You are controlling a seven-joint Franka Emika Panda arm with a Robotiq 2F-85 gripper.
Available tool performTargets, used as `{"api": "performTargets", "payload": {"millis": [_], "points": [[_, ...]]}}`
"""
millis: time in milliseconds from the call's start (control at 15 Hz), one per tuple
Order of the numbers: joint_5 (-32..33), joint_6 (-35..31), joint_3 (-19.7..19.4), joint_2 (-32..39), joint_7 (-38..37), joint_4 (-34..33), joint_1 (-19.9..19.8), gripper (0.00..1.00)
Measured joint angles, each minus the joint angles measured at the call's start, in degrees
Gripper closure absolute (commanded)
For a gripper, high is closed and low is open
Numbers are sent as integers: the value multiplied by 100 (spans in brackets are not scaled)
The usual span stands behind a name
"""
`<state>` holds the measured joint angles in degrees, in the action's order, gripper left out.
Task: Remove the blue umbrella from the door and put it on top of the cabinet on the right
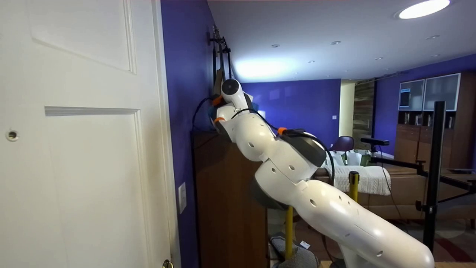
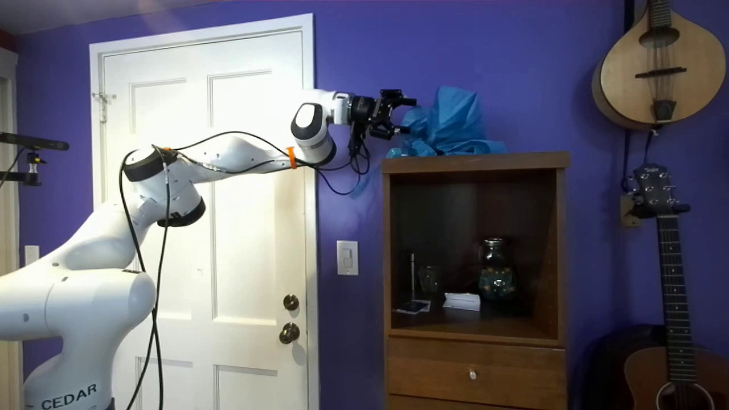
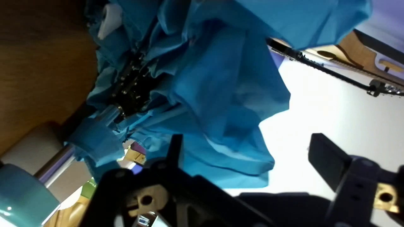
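The blue umbrella (image 2: 455,117) lies bunched on top of the brown wooden cabinet (image 2: 475,163) in an exterior view. It fills the upper middle of the wrist view (image 3: 217,85), with its metal shaft and teal handle (image 3: 25,195) at lower left. My gripper (image 2: 408,116) is open, just left of the cloth above the cabinet's left edge. In the wrist view its fingers (image 3: 247,148) are wide apart, with cloth beyond them nearer the left finger. I cannot tell whether a fingertip touches the cloth. The white door (image 2: 256,188) is behind the arm.
A mandolin-like instrument (image 2: 660,68) and a guitar (image 2: 675,296) hang on the purple wall right of the cabinet. A vase (image 2: 496,273) stands in the cabinet's open shelf. Cables (image 2: 342,185) hang below the wrist. A sofa (image 1: 401,193) and a black stand (image 1: 433,178) are in the room.
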<state>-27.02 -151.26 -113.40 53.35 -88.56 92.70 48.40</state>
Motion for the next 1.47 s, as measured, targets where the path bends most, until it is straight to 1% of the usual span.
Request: {"api": "performTargets", "payload": {"millis": [400, 533, 733, 1067, 1467], "points": [[245, 546, -42, -501, 648, 1, 530, 0], [295, 762, -161, -635, 865, 1, 754, 0], [336, 1079, -483, -759, 1348, 3, 1175, 0], [352, 1648, -1046, -904, 2656, 6, 1983, 0], [323, 1862, -1420, -1067, 4335, 81, 2773, 0]]}}
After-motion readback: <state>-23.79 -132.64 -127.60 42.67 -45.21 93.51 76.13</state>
